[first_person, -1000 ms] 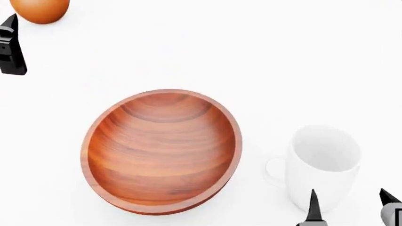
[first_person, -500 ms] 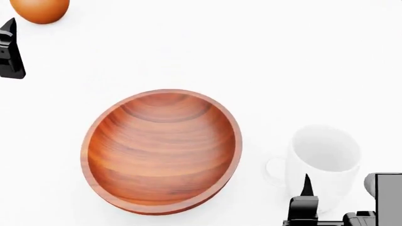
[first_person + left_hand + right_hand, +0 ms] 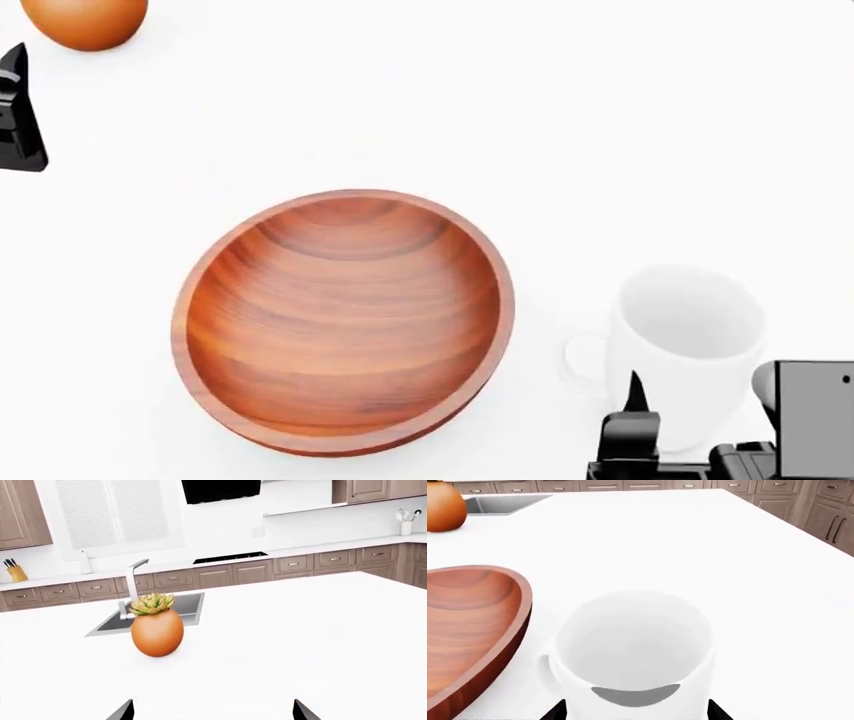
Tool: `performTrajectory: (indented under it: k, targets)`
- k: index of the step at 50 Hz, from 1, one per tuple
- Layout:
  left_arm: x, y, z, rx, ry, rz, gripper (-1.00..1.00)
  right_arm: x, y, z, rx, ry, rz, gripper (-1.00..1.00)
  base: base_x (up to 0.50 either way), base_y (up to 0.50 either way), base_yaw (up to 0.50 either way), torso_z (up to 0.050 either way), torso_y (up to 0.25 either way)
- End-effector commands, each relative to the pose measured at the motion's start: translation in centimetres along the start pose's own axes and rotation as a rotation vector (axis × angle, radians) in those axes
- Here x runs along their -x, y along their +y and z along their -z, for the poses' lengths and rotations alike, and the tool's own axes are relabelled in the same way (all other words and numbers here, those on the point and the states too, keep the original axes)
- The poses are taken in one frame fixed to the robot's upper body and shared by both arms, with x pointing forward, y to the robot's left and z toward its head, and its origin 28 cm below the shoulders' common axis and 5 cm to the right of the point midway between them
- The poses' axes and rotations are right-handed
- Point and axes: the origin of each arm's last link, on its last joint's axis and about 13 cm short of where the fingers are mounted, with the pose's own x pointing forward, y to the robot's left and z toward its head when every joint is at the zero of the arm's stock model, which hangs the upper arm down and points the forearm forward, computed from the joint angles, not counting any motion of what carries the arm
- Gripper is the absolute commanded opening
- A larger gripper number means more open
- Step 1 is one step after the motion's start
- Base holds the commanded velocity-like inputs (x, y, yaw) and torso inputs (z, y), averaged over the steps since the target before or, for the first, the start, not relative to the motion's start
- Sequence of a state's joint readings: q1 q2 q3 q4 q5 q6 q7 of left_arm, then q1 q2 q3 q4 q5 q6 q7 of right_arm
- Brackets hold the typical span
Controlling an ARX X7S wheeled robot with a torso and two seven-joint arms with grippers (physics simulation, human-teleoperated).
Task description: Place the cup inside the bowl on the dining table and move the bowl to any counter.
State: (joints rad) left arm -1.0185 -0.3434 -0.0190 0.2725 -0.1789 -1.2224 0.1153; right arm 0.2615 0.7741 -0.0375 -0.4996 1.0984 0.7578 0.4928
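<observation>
White cup (image 3: 634, 650) between the open right gripper's (image 3: 637, 710) fingertips (image 3: 557, 711).

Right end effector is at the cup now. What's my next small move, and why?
Probably ease the right end effector a little further forward, then close. Its fingers are open on either side of the cup but only their tips show beside the wall. The cup stands upright beside the bowl, not yet in it.

The right gripper (image 3: 694, 415) hides only part of the cup's (image 3: 687, 340) near wall; frame edges crop its jaws.
</observation>
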Motion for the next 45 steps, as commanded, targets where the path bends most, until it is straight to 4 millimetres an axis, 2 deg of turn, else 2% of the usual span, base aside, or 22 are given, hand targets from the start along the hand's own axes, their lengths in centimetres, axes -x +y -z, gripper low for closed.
performTrajectory:
  k: [1, 7, 8, 17, 24, 37, 44, 45]
  targets:
    - [-0.1, 0.2, 0.0, 0.004, -0.021, -0.001, 1.0, -0.4, 0.1, 0.7, -0.008, 0.033, -0.016, 1.0, 0.0, 0.0, 0.0, 0.0, 0.0]
    - [-0.2, 0.3, 0.0, 0.003, -0.021, -0.001, 1.0, -0.4, 0.3, 0.8, -0.003, 0.034, -0.024, 1.0, 0.0, 0.0, 0.0, 0.0, 0.0]
    - [-0.2, 0.3, 0.0, 0.003, -0.021, -0.001, 1.0, -0.4, 0.3, 0.8, 0.005, 0.03, -0.026, -1.0, 0.0, 0.0, 0.0, 0.0, 0.0]
    - [-0.1, 0.0, 0.2, 0.004, -0.021, -0.002, 1.0, 0.0, 0.2, 0.3, 0.017, 0.008, -0.007, -1.0, 0.0, 0.0, 0.0, 0.0, 0.0]
    - [-0.2, -0.4, 0.4, 0.004, -0.02, -0.001, 1.0, 0.2, 0.3, -0.9, 0.047, -0.033, 0.01, -1.0, 0.0, 0.0, 0.0, 0.0, 0.0]
    - [-0.2, -0.2, 0.3, 0.008, -0.022, -0.001, 1.0, 0.6, 0.4, -4.5, 0.088, -0.139, 0.03, -1.0, 0.0, 0.0, 0.0, 0.0, 0.0]
    - [-0.3, -0.3, 0.4, 0.007, -0.018, 0.002, 1.0, -0.4, 1.0, -8.5, 0.135, -0.203, -0.017, -1.0, 0.0, 0.0, 0.0, 0.0, 0.0]
    - [-0.5, 0.0, 0.5, 0.004, -0.015, 0.003, 1.0, -3.8, 3.5, -8.9, 0.153, -0.113, -0.183, -1.0, 0.0, 0.0, 0.0, 0.0, 0.0]
